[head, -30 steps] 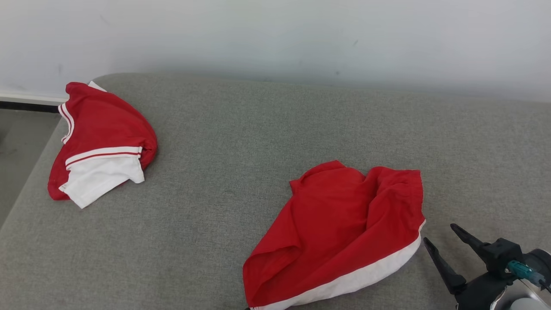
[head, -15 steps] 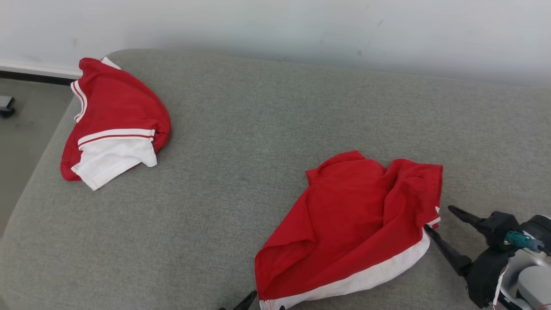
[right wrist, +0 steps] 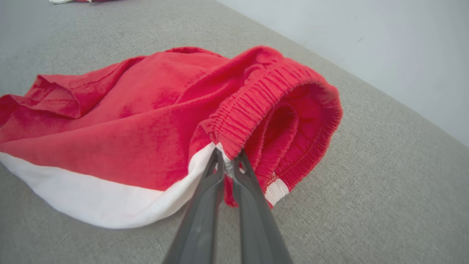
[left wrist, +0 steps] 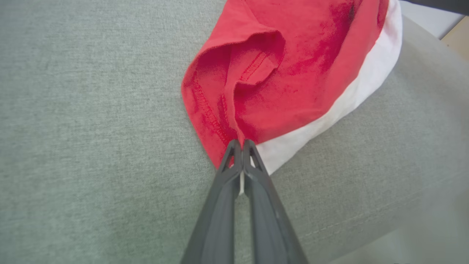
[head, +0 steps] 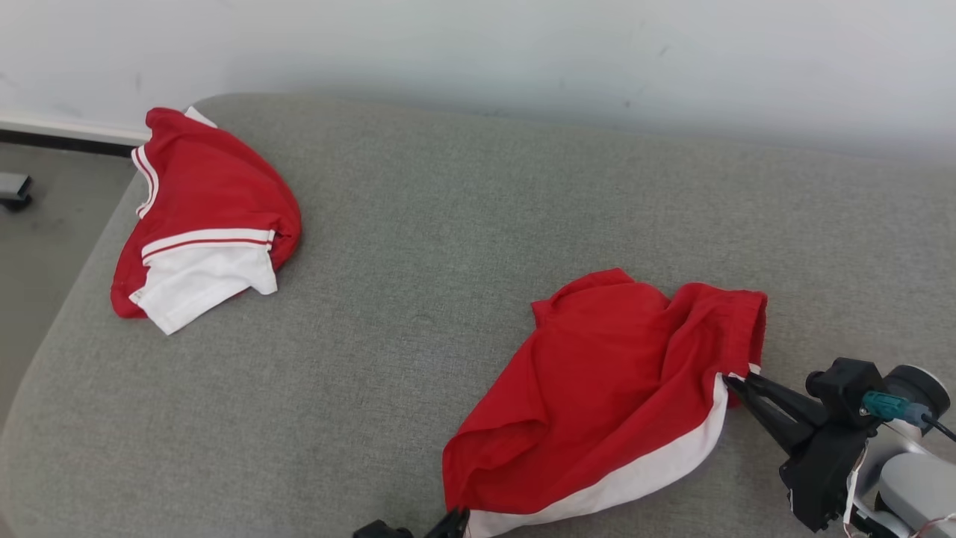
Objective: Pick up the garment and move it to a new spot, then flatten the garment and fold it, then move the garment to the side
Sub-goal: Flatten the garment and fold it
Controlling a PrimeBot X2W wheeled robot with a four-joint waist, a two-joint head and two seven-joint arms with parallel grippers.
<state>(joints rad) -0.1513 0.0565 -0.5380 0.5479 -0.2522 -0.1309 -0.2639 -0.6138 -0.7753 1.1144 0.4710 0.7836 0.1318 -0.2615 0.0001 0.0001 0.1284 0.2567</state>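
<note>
The garment (head: pixel 605 388) is a pair of red shorts with a white side stripe, lying crumpled at the near right of the grey cushion (head: pixel 448 224). My right gripper (head: pixel 728 381) is shut on its elastic waistband, seen close in the right wrist view (right wrist: pixel 228 161) where the fingers pinch the gathered red band (right wrist: pixel 249 113). At the bottom edge of the head view, my left gripper (head: pixel 459 515) pinches the hem corner. In the left wrist view the left gripper (left wrist: pixel 242 143) is shut on the red leg hem (left wrist: pixel 227 110) beside the white stripe (left wrist: pixel 351 99).
A second red and white garment (head: pixel 202 217) lies bunched at the cushion's far left corner. A pale wall (head: pixel 523 52) runs behind the cushion. Floor (head: pixel 37 224) shows past the left edge, with a small grey object (head: pixel 13 190) on it.
Both grippers were open and have closed on the shorts, the right on the waistband, the left on the hem. The head camera has shifted, so the whole picture moved.
</note>
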